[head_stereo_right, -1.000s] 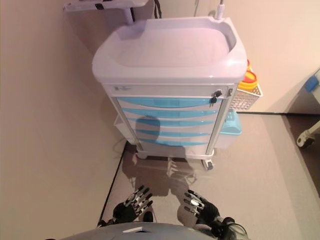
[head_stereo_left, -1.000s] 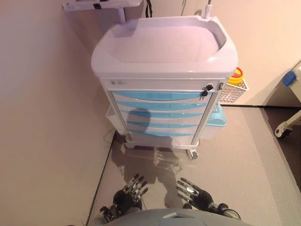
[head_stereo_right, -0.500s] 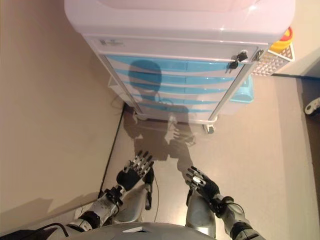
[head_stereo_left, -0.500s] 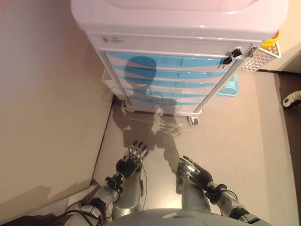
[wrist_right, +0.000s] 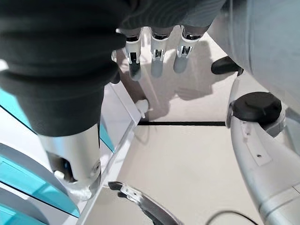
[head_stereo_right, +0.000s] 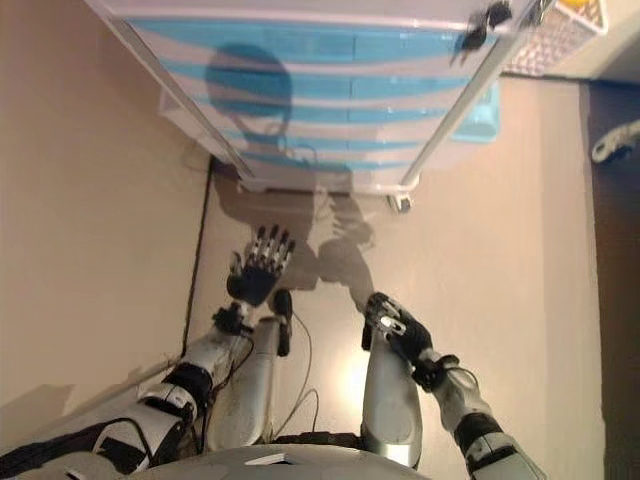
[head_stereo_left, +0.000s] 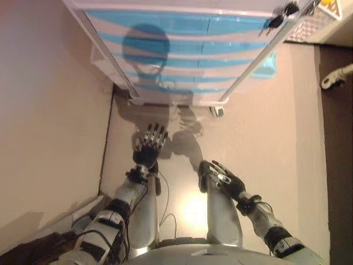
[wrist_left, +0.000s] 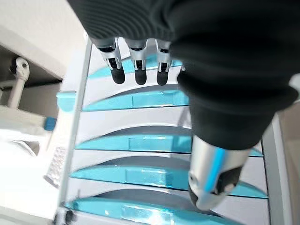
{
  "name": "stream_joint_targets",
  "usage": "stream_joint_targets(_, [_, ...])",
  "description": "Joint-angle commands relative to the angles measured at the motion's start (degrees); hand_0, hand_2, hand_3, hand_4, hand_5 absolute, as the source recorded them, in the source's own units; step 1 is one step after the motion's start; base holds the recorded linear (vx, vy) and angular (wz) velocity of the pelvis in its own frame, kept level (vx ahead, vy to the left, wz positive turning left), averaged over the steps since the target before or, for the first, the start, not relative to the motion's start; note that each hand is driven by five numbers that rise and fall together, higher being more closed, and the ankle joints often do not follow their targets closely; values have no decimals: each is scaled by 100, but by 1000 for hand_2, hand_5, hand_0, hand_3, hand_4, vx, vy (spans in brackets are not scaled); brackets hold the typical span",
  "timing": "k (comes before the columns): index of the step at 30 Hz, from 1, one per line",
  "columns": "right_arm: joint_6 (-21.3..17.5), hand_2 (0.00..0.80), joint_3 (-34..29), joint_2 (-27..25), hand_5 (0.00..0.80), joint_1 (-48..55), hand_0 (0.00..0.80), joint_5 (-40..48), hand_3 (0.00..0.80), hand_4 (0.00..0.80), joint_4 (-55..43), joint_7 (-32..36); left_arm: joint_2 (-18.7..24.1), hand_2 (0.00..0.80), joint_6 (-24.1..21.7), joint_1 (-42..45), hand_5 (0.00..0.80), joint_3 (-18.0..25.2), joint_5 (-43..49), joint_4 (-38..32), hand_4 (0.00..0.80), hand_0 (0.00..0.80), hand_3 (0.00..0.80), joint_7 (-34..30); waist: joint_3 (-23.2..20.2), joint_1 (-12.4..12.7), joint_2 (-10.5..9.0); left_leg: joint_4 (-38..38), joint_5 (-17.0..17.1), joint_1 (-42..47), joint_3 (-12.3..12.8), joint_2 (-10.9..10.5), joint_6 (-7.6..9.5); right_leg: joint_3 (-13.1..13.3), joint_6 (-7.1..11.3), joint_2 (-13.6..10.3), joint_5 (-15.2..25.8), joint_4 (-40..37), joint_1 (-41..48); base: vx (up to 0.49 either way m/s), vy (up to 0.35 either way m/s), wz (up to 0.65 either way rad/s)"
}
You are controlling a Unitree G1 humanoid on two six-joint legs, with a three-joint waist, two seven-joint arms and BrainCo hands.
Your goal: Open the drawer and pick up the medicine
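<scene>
one cart with five closed blue drawers; left hand and right hand, fingers spread, the left clear over bare floor, the right at the robot's own right leg.

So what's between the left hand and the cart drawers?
Only bare floor separates the left hand from the cart drawers, as the left eye view shows.

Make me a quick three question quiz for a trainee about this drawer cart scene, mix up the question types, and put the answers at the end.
1. True or false: every blue drawer of the cart is closed.
2. Which is raised nearer the cart? A) left hand B) right hand C) neither
3. Fill in: a bunch of keys hangs from the cart's ____.

Key
1. True; no drawer is pulled out.
2. A; its fingers are straight, held short of the drawers and touching nothing.
3. Lock, at the upper right of the drawer front.
</scene>
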Motion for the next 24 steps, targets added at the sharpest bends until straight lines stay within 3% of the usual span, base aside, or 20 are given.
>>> stream_joint_targets(1, [208,0,277,-90,0,476,0,84,0,0,-354,-51,-113,0,59,-58,0,245,-474,-468,0,0,0,-47,-179,-104,37,131,-355,-102,116,-328,284,147,161,274,435,-89,-287,118,21,-5])
stream_joint_targets(11, [445,0,402,-223,0,408,0,229,0,0,-571,-83,358,0,253,-933,0,583,-1242,-445,0,0,0,508,-75,-238,-101,423,-403,-492,152,-287,268,227,148,355,523,-1,-622,13,6,-3])
stream_joint_targets(24, [371,0,686,-311,0,309,0,482,0,0,-623,-19,1061,0,118,-2351,0,698,-1623,-27,0,0,0,1320,-4,-376,-303,565,-444,-768,192,-183,231,219,133,417,651,-153,-769,0,-8,0])
